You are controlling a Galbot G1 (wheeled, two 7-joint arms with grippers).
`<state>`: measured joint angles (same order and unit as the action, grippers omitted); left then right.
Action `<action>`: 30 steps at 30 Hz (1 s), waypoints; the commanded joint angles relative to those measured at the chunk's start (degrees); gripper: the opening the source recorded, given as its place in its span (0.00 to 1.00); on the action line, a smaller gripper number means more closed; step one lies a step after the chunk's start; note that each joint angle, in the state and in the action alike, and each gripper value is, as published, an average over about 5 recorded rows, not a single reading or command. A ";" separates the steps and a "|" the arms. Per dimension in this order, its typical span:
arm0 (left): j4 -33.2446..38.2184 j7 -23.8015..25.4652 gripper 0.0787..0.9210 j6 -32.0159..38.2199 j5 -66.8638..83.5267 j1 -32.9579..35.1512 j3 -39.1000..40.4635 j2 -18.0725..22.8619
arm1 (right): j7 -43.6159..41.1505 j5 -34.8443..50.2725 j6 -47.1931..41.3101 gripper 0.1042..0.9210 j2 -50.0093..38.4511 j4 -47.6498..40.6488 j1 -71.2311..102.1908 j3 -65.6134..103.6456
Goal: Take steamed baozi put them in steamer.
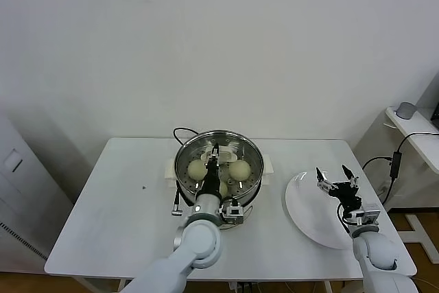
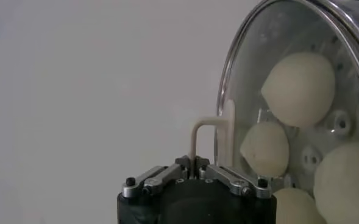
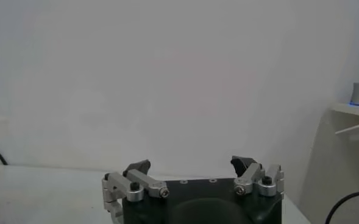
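Seen from the head camera: white tabletop (image 1: 103, 217) against a plain pale wall. Near its middle, toward the back, the steamer (image 1: 185, 152), a round shiny steel pot on a white base with side handles. To the robot's right of it, well apart, a flat white plate (image 1: 305, 221). Inside the steamer, on the perforated tray, four pale cream baozi (image 2: 301, 88) lying close together, the nearest one mostly hidden behind the left arm. Left gripper (image 1: 215, 159) reaching over the steamer's near rim, poised above the tray between the buns; jaws narrowly apart at the tips, around the stem of a white bent handle. Right gripper (image 1: 336, 178) hovering over the plate, jaws spread wide and empty. From the left wrist camera, the buns resting against the tray, with its small holes showing between them.
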<state>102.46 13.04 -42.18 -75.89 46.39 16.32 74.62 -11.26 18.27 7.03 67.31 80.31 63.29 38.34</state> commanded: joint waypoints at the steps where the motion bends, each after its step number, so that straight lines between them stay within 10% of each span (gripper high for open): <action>1: 6.18 -0.23 0.32 -2.42 5.75 1.56 -2.42 -1.79 | -0.13 -0.20 0.11 0.88 0.19 -0.07 -0.05 -0.12; 12: 23.27 5.98 0.69 6.75 55.18 3.98 -15.02 -9.52 | -0.41 -0.08 0.29 0.88 -0.16 -0.66 -0.39 0.19; 20: 24.70 -1.32 0.87 11.09 108.71 3.65 -37.45 -10.63 | -1.96 2.46 -0.08 0.88 0.46 -0.64 -0.52 0.07; 30: 17.42 -9.52 0.88 15.84 112.55 17.55 -56.86 -10.36 | -3.06 8.23 0.59 0.88 0.05 0.72 -0.30 -0.90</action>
<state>122.51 10.32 -34.99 1.48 52.93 -17.39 65.57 -13.50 22.31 7.37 67.38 80.32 63.01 37.83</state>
